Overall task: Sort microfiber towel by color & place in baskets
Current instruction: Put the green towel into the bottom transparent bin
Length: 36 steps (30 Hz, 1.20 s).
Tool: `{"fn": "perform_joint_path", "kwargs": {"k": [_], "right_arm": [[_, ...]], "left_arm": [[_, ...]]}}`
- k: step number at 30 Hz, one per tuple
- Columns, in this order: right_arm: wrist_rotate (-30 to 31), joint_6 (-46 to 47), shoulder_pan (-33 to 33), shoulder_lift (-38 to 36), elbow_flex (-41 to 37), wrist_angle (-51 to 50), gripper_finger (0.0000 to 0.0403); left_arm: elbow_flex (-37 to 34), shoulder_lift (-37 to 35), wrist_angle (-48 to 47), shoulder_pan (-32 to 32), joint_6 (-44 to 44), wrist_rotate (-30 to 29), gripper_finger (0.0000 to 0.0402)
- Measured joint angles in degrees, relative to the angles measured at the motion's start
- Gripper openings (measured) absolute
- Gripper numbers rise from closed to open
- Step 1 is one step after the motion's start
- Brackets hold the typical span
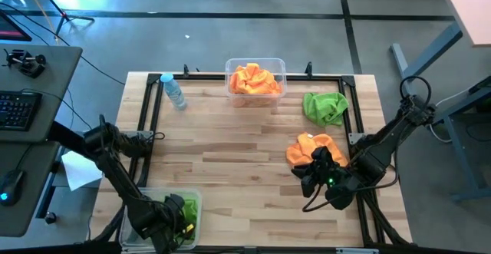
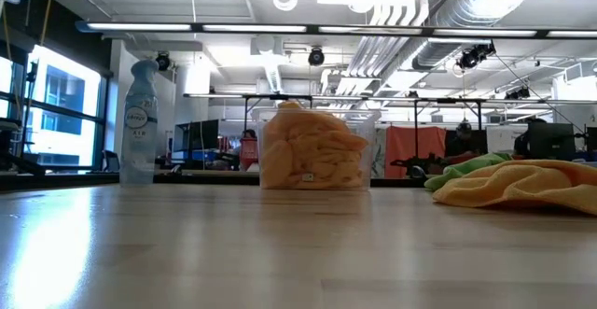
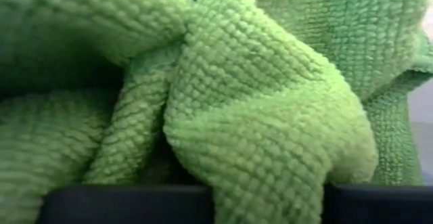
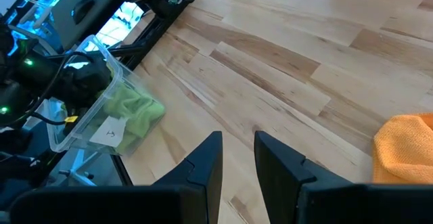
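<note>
Green towel (image 1: 182,210), nubby and crumpled, fills the near-left basket (image 1: 195,200) with the left gripper (image 1: 173,214) buried in it; can't tell its jaw state. Right gripper (image 1: 314,171) is empty, fingers slightly apart, hovering near the loose orange towel (image 1: 305,146). Farther back: another green towel (image 1: 325,107), and an orange-filled basket (image 1: 255,65).

Left arm: reaching toward the worktop's near-left corner.
Left claw (image 1: 178,217): pointing downward; finger state not visible.
Right arm: bending in from the right edge.
Right claw (image 1: 313,169): hovering, fingers (image 4: 203,163) narrowly parted, gripping nothing.
</note>
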Motion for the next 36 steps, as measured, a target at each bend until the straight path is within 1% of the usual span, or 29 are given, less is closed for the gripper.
{"fn": "perform_joint_path", "kwargs": {"k": [9,14,21,27,32,36], "right_arm": [[-0.01,0.11,-0.13,0.0,0.0,-0.02,0.008],[-0.01,0.85,-0.13,0.0,0.0,-0.04,0.008],[0.79,0.87,-0.13,0.0,0.0,-0.02,0.008],[1.87,0.85,-0.13,0.0,0.0,-0.04,0.008],[1.93,0.85,-0.17,0.0,0.0,-0.44,0.008],[2.44,0.85,-0.17,0.0,0.0,-0.46,0.008]], "left_arm": [[-0.02,-0.01,-0.05,0.0,0.88,-0.23,0.0094],[-0.09,-3.01,-0.92,-0.03,3.01,-0.22,0.0119],[-0.09,-11.04,-4.59,-0.2,1.98,1.09,0.012],[-0.09,-17.61,-5.26,-1.1,1.89,-1.11,0.012],[-0.09,-21.15,-7.73,-1.73,1.21,-2.83,0.0119],[-0.08,-21.88,-9.75,-1.73,-1.14,-4.27,0.0119]]}}
